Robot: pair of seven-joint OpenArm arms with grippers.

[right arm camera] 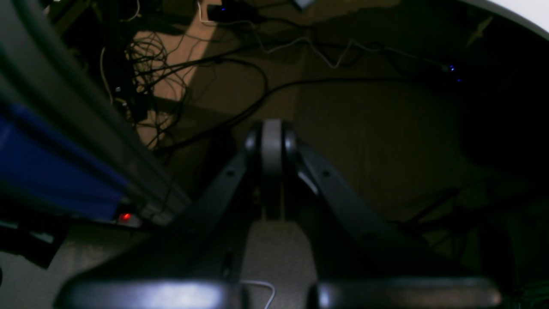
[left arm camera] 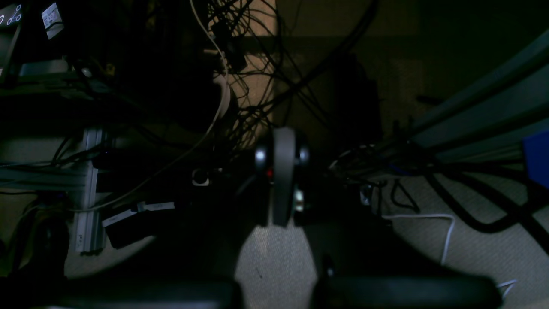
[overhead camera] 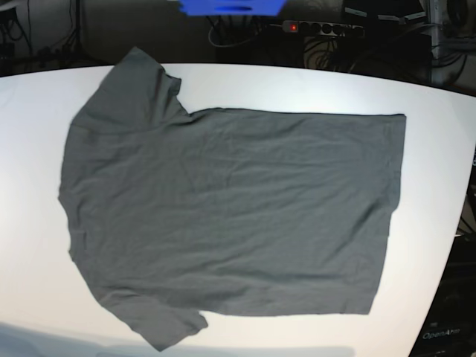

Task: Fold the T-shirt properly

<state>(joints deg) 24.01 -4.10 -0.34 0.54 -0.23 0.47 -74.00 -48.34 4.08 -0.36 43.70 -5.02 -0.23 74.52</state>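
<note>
Darkness swallows most of both wrist views, so the tangles of black cables [left arm camera: 257, 64] and the pale carpeted floor [left arm camera: 274, 262] below are only partly readable, and the dark grey short-sleeved cotton T-shirt [overhead camera: 230, 216] does not appear in either of them. From the base view neither arm is visible, and the shirt's neck end at the left is hard to make out. That shirt lies spread flat and slightly wrinkled on the white counter [overhead camera: 439, 149], sleeves pointing toward the far-left and near-left edges, hem toward the right. Beyond the counter's far edge sit a blue object [overhead camera: 230, 7], cut off by the top of the frame, and a dark power strip with a red light [overhead camera: 320, 28]. Aluminium frame rails [left arm camera: 88, 189] and a white cable [left arm camera: 446, 236] lie in the left wrist view. The left tool [left arm camera: 281, 171] is clenched, fingers pressed together with nothing between them, over the floor. The right tool [right arm camera: 271, 141] is likewise clenched and empty, beside a grey rail with blue padding [right arm camera: 51, 171].
</note>
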